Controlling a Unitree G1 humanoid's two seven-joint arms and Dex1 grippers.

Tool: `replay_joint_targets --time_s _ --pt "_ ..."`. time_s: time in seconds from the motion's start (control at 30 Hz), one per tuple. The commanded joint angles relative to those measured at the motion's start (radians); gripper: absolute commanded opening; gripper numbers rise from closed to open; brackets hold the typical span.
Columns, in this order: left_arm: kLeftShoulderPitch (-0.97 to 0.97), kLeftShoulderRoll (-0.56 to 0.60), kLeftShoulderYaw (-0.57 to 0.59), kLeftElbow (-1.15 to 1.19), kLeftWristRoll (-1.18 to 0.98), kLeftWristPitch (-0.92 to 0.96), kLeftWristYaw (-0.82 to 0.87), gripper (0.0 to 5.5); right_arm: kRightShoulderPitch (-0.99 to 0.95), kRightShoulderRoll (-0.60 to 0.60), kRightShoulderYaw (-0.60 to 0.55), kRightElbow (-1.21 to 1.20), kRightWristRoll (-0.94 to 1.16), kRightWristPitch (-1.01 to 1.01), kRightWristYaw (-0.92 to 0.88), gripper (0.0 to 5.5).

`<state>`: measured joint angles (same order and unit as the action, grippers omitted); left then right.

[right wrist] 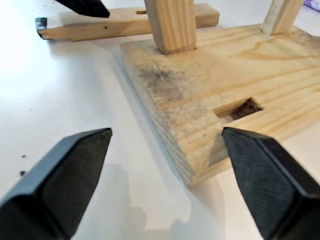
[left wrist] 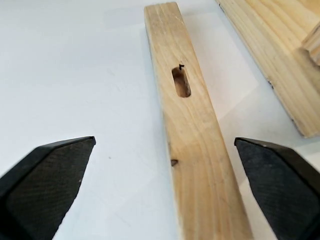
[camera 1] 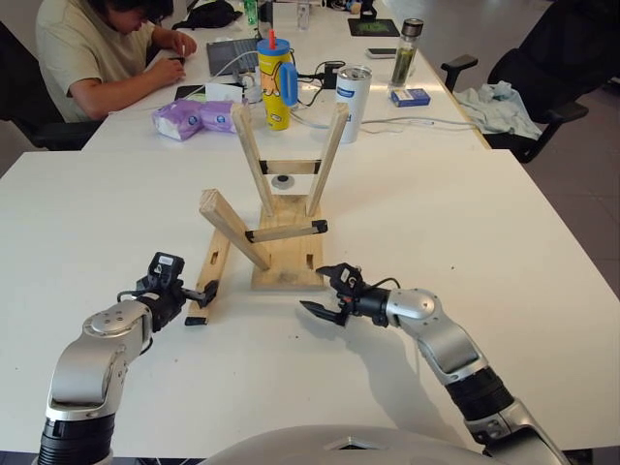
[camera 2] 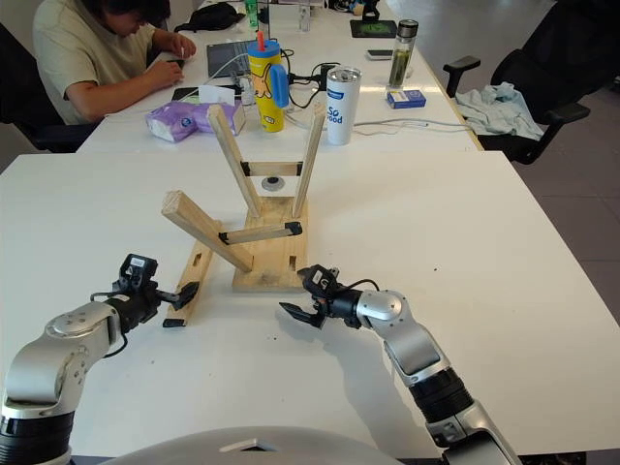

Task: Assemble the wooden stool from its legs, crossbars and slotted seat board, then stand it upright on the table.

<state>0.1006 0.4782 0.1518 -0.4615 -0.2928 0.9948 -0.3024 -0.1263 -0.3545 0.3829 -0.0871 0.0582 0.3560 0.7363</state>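
**Stool part-built, both grippers released**

The seat board (camera 1: 288, 266) lay flat on the table (camera 1: 465, 223), pale wood with a greyish smudge near its front edge. Three legs stood up from it. The two far legs (camera 1: 254, 160) leaned away from each other, joined low down by a crossbar (camera 1: 291, 167). The near-left leg (camera 1: 232, 228) slanted out sharply to my left, and a second crossbar (camera 1: 288, 232) with dark ends ran from it across the board. Near the front right corner one slot (right wrist: 237, 109) stood empty. The loose leg (camera 1: 210, 271) lay flat just left of the board and parallel to it, an oblong slot cut in its upper face.

My left gripper (camera 1: 202, 304) was spread wide astride the near end of the loose leg, one finger on each side, neither touching the wood. My right gripper (camera 1: 312, 288) was parted too, holding nothing, low over the table just in front of the board's front right corner and the empty slot.

The loose leg's far end passed under the slanted leg, so I could not see it whole. A small dark round thing (camera 1: 281, 181) behind the far legs was too small to make out.
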Motion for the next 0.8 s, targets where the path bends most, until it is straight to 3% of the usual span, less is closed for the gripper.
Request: replay_joint_targets --time_s 0.03,0.3,0.57,0.8 --pt "-0.001 -0.031 0.011 -0.023 -0.019 0.07 0.022 4.56 0.061 0.005 0.061 0.04 -0.011 0.086 0.003 4.09" --pt "-0.012 -0.028 -0.002 -0.016 -0.011 0.13 0.039 3.31 0.05 0.025 0.075 0.044 -0.007 0.093 -0.008 4.09" --pt "-0.041 -0.005 -0.04 0.054 0.044 0.052 0.048 2.03 0.042 0.024 0.043 0.045 -0.004 0.051 -0.022 4.09" --pt "-0.193 -0.041 0.088 0.166 0.033 -0.104 0.089 2.03 0.027 0.049 -0.067 -0.008 0.08 -0.021 -0.042 4.09"
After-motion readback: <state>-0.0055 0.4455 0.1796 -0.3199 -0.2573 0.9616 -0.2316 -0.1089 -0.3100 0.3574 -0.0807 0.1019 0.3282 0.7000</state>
